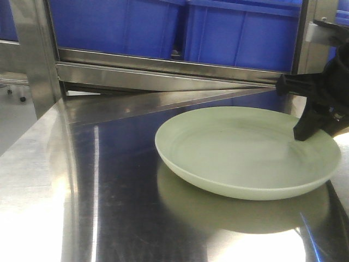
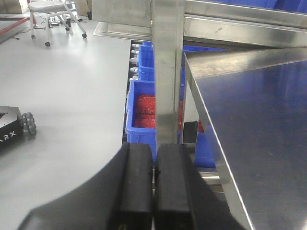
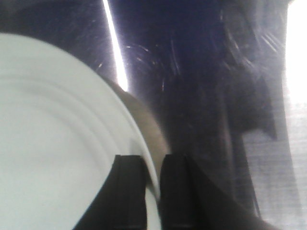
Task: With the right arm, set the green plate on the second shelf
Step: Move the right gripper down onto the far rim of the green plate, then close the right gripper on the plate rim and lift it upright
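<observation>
The green plate (image 1: 245, 147), pale sage with faint rings, lies flat on the shiny steel shelf (image 1: 109, 180); I cannot tell whether it rests on it or hangs just above it. My right gripper (image 1: 311, 128) holds the plate's right rim. In the right wrist view the plate (image 3: 53, 134) fills the left, and the gripper (image 3: 152, 165) has one finger inside the rim and one outside, shut on it. My left gripper (image 2: 154, 153) is shut and empty, off the shelf's left edge, in front of a steel post (image 2: 168, 72).
Blue bins (image 1: 218, 33) stand behind the steel rail at the back of the shelf. In the left wrist view, blue bins with red contents (image 2: 144, 120) sit below the shelf (image 2: 259, 120), and a chair (image 2: 48, 9) stands on the grey floor.
</observation>
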Tool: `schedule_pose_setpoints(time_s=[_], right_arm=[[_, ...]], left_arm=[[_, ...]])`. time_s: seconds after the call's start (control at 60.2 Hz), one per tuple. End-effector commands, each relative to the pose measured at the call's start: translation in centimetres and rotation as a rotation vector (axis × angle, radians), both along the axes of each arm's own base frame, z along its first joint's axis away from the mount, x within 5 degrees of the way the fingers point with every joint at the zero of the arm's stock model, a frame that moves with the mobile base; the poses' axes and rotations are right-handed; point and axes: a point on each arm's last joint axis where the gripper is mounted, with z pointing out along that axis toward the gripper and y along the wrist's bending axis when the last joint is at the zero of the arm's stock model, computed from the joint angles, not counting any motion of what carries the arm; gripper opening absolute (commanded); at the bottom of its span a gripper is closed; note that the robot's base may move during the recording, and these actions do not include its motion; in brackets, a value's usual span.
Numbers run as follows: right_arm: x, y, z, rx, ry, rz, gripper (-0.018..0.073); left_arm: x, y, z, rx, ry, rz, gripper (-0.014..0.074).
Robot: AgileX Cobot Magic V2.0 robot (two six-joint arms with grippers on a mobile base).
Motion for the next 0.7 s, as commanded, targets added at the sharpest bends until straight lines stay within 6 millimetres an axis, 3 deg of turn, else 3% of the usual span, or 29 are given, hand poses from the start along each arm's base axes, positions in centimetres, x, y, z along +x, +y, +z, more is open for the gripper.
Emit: schedule_pose_setpoints(time_s=[0.0, 0.166, 0.349, 0.564, 0.681], right_arm=[[0.4, 0.0, 2.1, 0.008, -0.11, 0.005, 0.0057], [-0.1, -0.2, 4.3, 0.028, -0.212, -0.001, 0.0058], [-1.5, -0.6, 8.2, 0.063, -0.376, -0.01, 0.0058], [-4.3, -1.3, 12.8, 0.104, -0.559, -0.016, 0.0058], [-6.1, -1.7, 14.2, 0.12, -0.627, -0.018, 0.0058]], left_arm=[[0.1, 0.0, -0.5, -0.002, -0.061, 0.002, 0.0125], [0.1, 0.0, -0.5, -0.002, -0.061, 0.002, 0.0125], [0.1, 0.0, -0.5, -0.002, -0.061, 0.002, 0.0125], [0.1, 0.0, -0.5, -0.002, -0.061, 0.002, 0.0125], [0.1, 0.0, -0.5, -0.002, -0.061, 0.002, 0.0125]])
